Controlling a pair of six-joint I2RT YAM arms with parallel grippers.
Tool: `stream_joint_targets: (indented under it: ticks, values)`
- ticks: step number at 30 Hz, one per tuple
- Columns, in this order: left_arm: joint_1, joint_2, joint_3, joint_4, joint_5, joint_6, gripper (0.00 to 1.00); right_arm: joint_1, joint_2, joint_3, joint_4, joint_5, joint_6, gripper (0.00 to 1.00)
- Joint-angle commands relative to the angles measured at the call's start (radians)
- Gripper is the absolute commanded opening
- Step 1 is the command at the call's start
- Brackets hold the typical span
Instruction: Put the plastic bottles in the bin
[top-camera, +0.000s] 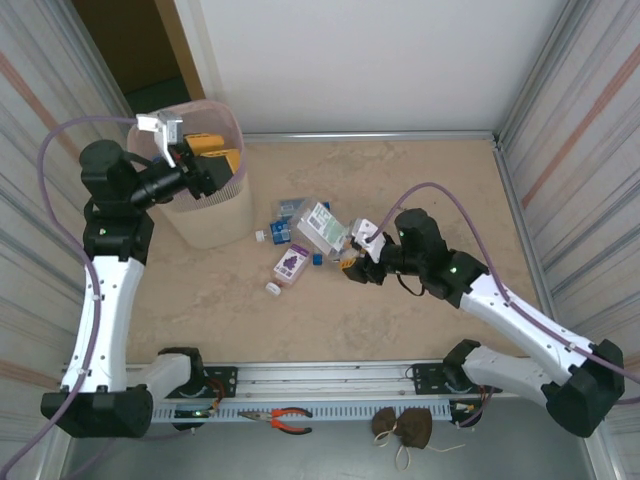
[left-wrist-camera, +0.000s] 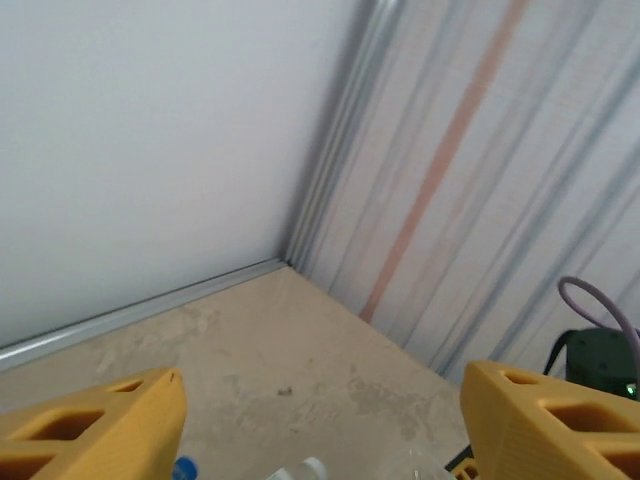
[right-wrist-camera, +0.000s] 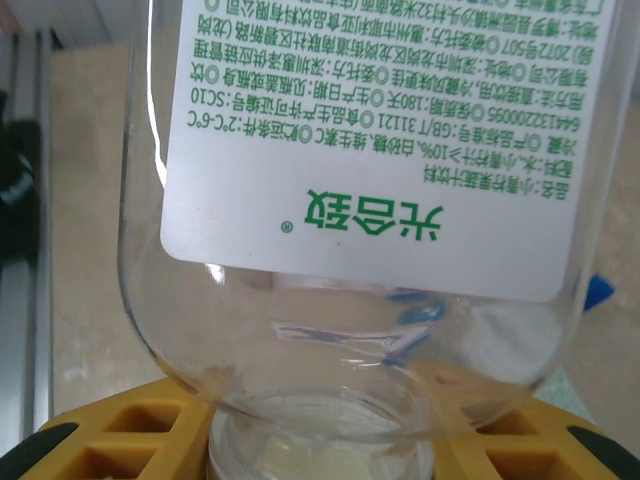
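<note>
Left jaws released, empty, above beige pink-lined plastic bin (top-camera: 207, 218). Right jaws grasping clear white-labelled plastic bottle (right-wrist-camera: 345, 335); other small bottles (top-camera: 290, 265) just beside.

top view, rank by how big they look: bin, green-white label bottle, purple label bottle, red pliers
1. bin
2. green-white label bottle
3. purple label bottle and red pliers: too alike to rank, pliers longer, bottle wider

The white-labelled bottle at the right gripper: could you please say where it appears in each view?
Top external: bottle at centre, left of the right gripper.
Right wrist: close up, neck between the yellow fingers.
Left wrist: cannot tell it among caps at bottom edge.
Shared landmark: green-printed white label.
</note>
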Motion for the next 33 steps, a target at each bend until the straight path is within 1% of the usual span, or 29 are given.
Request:
stream_joint_targets:
  ticks: [1,7,13,16,19,27,33]
  values:
    - [-0.061,-0.023,-0.013,0.155,0.027,0.01,0.77,-0.005,-0.056,0.055,0.137,-0.066,0.113,0.33]
    - [-0.209,-0.026,-0.013,0.217,0.04,0.085,0.86,-0.002,-0.104,0.087,0.299,-0.089,0.21,0.31]
    - [-0.345,-0.002,0.019,0.255,0.064,0.137,0.91,0.005,-0.128,0.121,0.397,-0.121,0.253,0.31]
    - [-0.413,0.024,0.049,0.252,0.062,0.16,0.92,0.012,-0.128,0.125,0.459,-0.134,0.282,0.3]
    - [-0.472,0.054,0.099,0.212,0.06,0.191,0.93,0.028,-0.128,0.122,0.521,-0.132,0.299,0.3]
    - [-0.599,0.136,0.181,0.174,0.052,0.228,0.94,0.061,-0.116,0.123,0.612,-0.154,0.306,0.3]
    - [-0.656,0.178,0.224,0.153,0.041,0.239,0.92,0.073,-0.117,0.125,0.619,-0.15,0.298,0.3]
